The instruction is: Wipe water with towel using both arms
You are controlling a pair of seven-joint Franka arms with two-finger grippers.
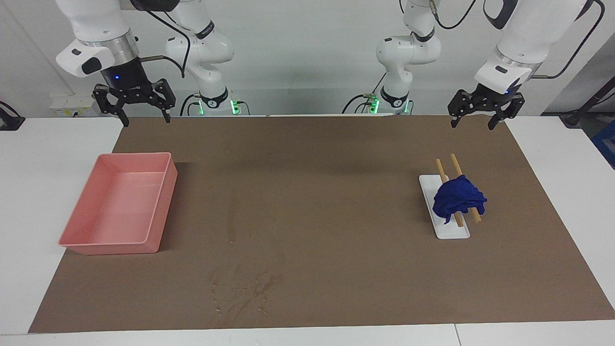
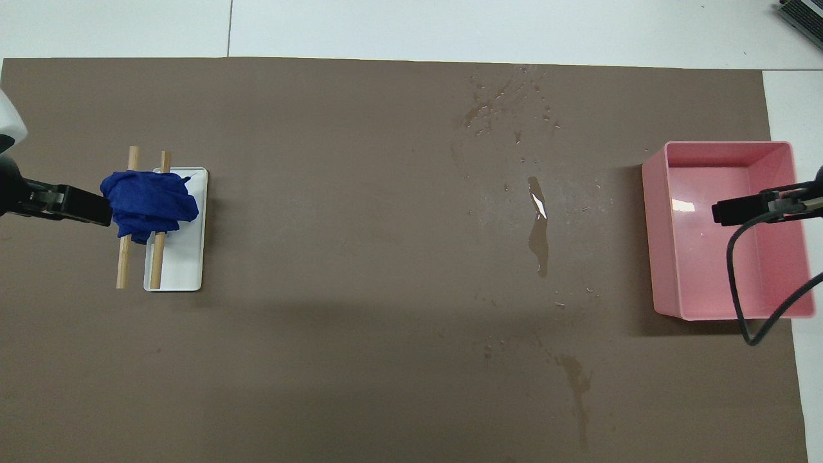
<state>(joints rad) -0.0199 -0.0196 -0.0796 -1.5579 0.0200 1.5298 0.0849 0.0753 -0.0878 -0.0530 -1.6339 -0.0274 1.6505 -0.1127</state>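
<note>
Evidently nothing wiped yet. Towel [image 1: 459, 199] sits bunched on two sticks [image 1: 455, 166] over white tray [image 1: 444, 230], toward left arm's end. Water [image 1: 242, 288] untouched mid-mat, farther from robots. Left gripper [image 1: 480, 115] and right gripper [image 1: 134, 103] hang spread, empty.

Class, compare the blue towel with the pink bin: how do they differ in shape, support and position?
The towel is a crumpled dark blue lump; the pink bin is rigid, rectangular and open-topped. The towel rests on two wooden sticks over a white tray, toward the left arm's end; the bin sits on the brown mat, toward the right arm's end.
</note>
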